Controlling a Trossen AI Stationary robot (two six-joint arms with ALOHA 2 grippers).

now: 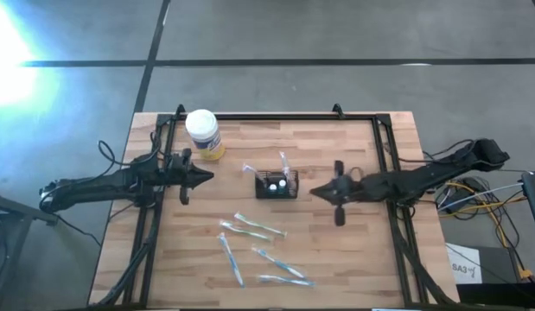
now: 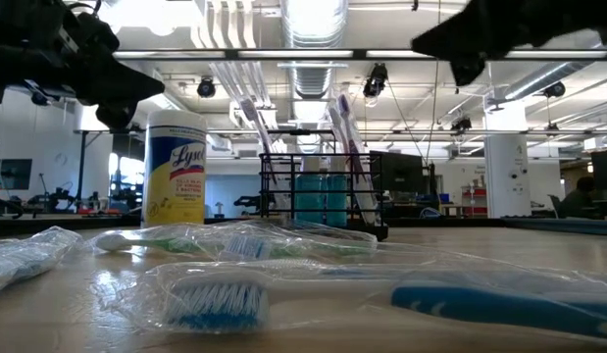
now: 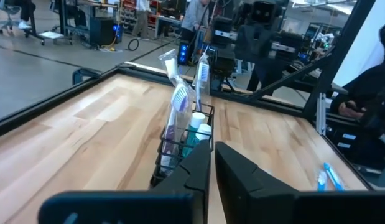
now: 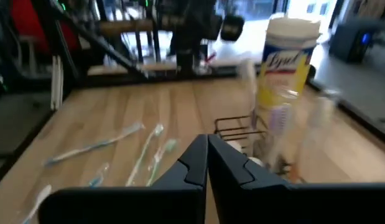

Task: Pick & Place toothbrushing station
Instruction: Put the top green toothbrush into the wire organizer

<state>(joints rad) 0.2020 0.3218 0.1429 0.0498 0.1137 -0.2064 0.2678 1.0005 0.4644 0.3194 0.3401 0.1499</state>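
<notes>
We find both arms high over the table, reaching inward from opposite sides at about mid-depth. The left arm (image 1: 103, 183) comes in from the left edge; its gripper (image 1: 206, 176) points toward the centre, fingers (image 3: 198, 168) parted by a narrow gap. The right arm (image 1: 423, 177) comes in from the right edge; its gripper (image 1: 315, 192) points toward the centre, fingers (image 4: 195, 158) pressed together. We see neither gripper holding anything.

Yellow wipes jar (image 1: 203, 133), wrapped toothbrushes (image 1: 258, 226) on wood table (image 1: 353, 259)
</notes>
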